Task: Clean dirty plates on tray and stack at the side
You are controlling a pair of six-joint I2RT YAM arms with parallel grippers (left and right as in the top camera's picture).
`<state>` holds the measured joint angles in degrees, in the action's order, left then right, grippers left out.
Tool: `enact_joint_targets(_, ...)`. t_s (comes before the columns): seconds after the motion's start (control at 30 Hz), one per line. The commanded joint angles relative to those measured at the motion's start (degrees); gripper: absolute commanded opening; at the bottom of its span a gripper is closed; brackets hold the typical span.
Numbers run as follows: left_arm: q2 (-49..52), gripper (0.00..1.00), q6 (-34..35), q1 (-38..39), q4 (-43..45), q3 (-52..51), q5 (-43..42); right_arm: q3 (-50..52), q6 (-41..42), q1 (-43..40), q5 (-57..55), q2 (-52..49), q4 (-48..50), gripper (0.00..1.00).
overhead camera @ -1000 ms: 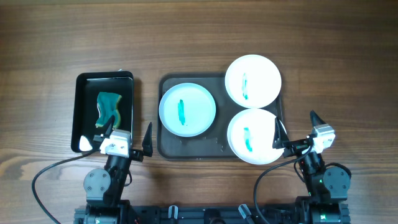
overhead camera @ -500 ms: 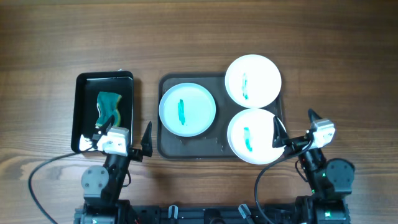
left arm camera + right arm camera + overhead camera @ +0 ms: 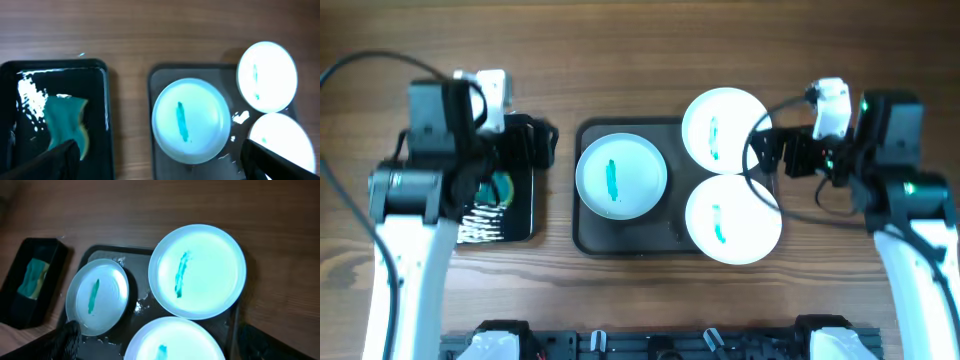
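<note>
Three white plates with green smears lie on a dark grey tray (image 3: 595, 236): one at the left (image 3: 620, 176), one at the back right (image 3: 720, 130), one at the front right (image 3: 730, 222). A green sponge (image 3: 67, 122) lies in a black tub (image 3: 520, 215) left of the tray. My left gripper (image 3: 160, 162) is open and empty, high above the gap between tub and tray. My right gripper (image 3: 160, 342) is open and empty, high up, just right of the back right plate.
The wooden table (image 3: 640, 50) surrounds the tray and tub. Both arms reach over the table, the left one (image 3: 430, 170) over the tub and the right one (image 3: 880, 160) beside the tray's right edge.
Both arms have risen from their low rest at the table's front edge and swung forward. The left now hangs over the tub, the right over the tray's right side. The plates have not moved.
</note>
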<state>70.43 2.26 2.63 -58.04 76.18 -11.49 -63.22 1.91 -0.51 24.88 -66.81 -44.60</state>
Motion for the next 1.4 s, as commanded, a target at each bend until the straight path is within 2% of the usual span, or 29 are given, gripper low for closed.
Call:
enact_joint_targets(0.0,5.2,1.00,1.3,0.2,-0.1,2.1,-6.7,-1.4,2.5,0.3,8.4,-4.8,0.7,0.99)
enact_joint_targets(0.1,7.9,1.00,1.2,0.2,0.0,2.1,-10.2,-1.5,6.3,3.1,5.4,-9.8,0.8,0.82)
enact_joint_targets(0.23,8.1,1.00,2.0,0.2,0.8,2.1,-10.1,-6.4,15.0,13.7,-2.7,-19.8,-0.9,0.70)
enact_joint_targets(0.3,8.1,1.00,7.6,0.1,0.5,2.1,-5.1,-10.6,17.3,17.8,-3.0,-26.6,-1.7,0.60)
enact_joint_targets(0.4,8.1,1.00,18.3,0.1,-3.1,2.1,9.9,-16.0,17.8,22.3,-5.6,-36.3,-3.3,0.43)
enact_joint_targets(0.53,8.5,1.00,18.4,0.1,-4.8,1.6,11.6,-16.0,17.6,23.8,-5.7,-42.8,-1.3,0.29)
enact_joint_targets(0.83,16.4,1.00,19.2,-3.6,-5.9,1.6,12.7,-15.9,15.5,27.6,-6.4,-49.7,3.7,0.29)
enact_joint_targets(0.87,16.9,1.00,19.2,-4.2,-5.9,1.6,12.7,-15.8,15.8,27.8,-6.7,-50.4,4.3,0.27)
enact_joint_targets(0.93,17.9,1.00,18.6,-5.4,-5.9,1.6,12.7,-15.8,17.5,28.0,-7.0,-51.7,5.2,0.14)
enact_joint_targets(1.0,19.0,1.00,17.6,-6.8,-5.4,1.6,12.7,-15.8,20.4,28.7,-7.0,-52.7,6.0,0.08)
enact_joint_targets(1.2,25.5,1.00,17.4,-9.0,-5.3,1.6,12.7,-15.8,25.3,29.0,-11.0,-53.0,6.2,0.04)
enact_joint_targets(1.37,32.1,0.92,13.5,-9.0,-3.6,1.6,16.0,-15.8,25.3,29.0,-11.0,-53.0,6.4,0.04)
